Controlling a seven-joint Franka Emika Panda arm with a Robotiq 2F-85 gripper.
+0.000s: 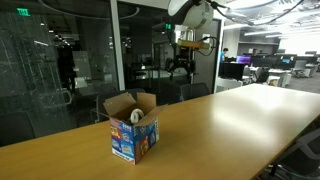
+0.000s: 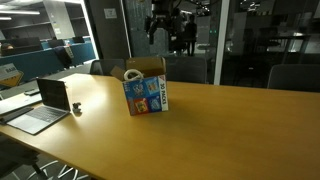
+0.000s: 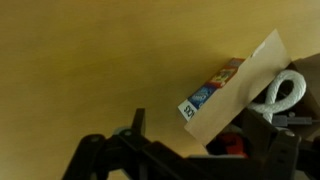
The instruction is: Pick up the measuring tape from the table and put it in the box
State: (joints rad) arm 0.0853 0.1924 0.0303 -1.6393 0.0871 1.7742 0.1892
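The box (image 1: 133,138) stands on the light tan table (image 1: 230,125) with its brown flaps open; it also shows in an exterior view (image 2: 147,94). A white looped thing (image 1: 135,116) sticks up inside it. My gripper (image 1: 181,69) hangs high above and behind the box, apart from it, also seen in an exterior view (image 2: 163,26). In the wrist view the gripper (image 3: 205,138) is open, with a box flap (image 3: 245,85) below it. A red-orange bit, the measuring tape (image 3: 232,146), shows inside the box under the flap, next to the white loop (image 3: 281,92).
An open laptop (image 2: 45,106) and a small dark object (image 2: 77,108) sit on the table near one end. Dark chairs (image 2: 290,76) stand along the far side. Glass walls stand behind the table.
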